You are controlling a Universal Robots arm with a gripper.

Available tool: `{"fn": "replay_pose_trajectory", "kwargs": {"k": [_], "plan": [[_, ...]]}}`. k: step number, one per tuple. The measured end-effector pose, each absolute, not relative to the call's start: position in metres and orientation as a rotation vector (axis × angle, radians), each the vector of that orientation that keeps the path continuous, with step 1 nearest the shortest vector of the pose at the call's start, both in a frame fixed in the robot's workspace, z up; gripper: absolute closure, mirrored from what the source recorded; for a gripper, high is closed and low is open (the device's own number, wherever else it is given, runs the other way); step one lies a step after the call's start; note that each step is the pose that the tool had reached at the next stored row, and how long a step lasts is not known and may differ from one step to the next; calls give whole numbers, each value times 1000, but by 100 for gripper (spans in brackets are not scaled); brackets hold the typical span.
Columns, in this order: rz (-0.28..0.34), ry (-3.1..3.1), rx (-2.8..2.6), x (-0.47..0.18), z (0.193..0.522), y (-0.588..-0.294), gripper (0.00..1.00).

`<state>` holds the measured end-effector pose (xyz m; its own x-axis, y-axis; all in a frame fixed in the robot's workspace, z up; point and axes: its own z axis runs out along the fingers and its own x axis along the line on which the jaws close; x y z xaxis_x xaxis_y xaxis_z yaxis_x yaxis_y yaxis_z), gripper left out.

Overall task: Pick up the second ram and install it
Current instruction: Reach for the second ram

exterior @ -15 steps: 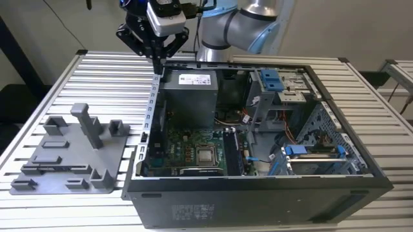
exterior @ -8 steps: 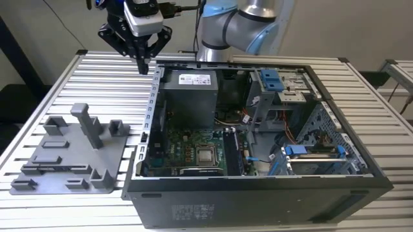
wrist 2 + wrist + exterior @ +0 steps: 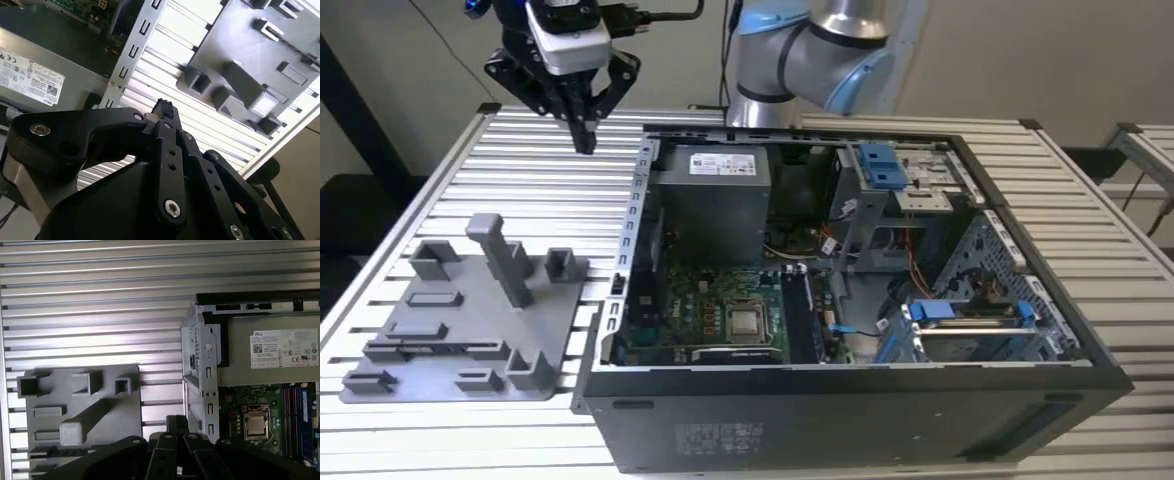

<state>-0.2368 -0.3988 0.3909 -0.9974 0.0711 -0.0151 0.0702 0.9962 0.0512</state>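
A ribbed aluminium surface (image 3: 520, 190) is carrying everything here: an open computer case (image 3: 854, 410) lying on its side toward the exterior view's right, and a grey fixture plate (image 3: 554, 325) toward that view's left, near the case but apart from it. The case is lying with its side panel off, so the motherboard (image 3: 720, 305) and its long black memory slots (image 3: 803, 310) are facing upward, which I judge is what lets a stick be pushed straight down into them.

The gripper (image 3: 584, 135) is hanging above the bare surface, beyond the fixture and just outside the case's far corner, pointing straight down. Its jaws are pressing together into a narrow point; in the second wrist view the gripper (image 3: 162, 107) is showing its tips meeting with nothing visible between them. It is touching nothing.

The fixture's blocks and its tall post (image 3: 500, 255) are standing up from the plate as holders, keeping parts at known spots. A thin dark strip is lying along one low holder at the plate's near side; I take this to be the second ram (image 3: 454, 347), though its chips and label are too small to make out. It is showing in the first wrist view (image 3: 60, 452) too. Judging by this, the pick-up is not yet done, and the stick is sitting well apart from the gripper.
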Motion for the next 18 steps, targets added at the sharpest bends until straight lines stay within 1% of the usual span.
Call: {"fn": "replay_pose_trajectory", "kwargs": {"k": [18], "plan": [[79,3128,110,-313,388,-399,89]]}}
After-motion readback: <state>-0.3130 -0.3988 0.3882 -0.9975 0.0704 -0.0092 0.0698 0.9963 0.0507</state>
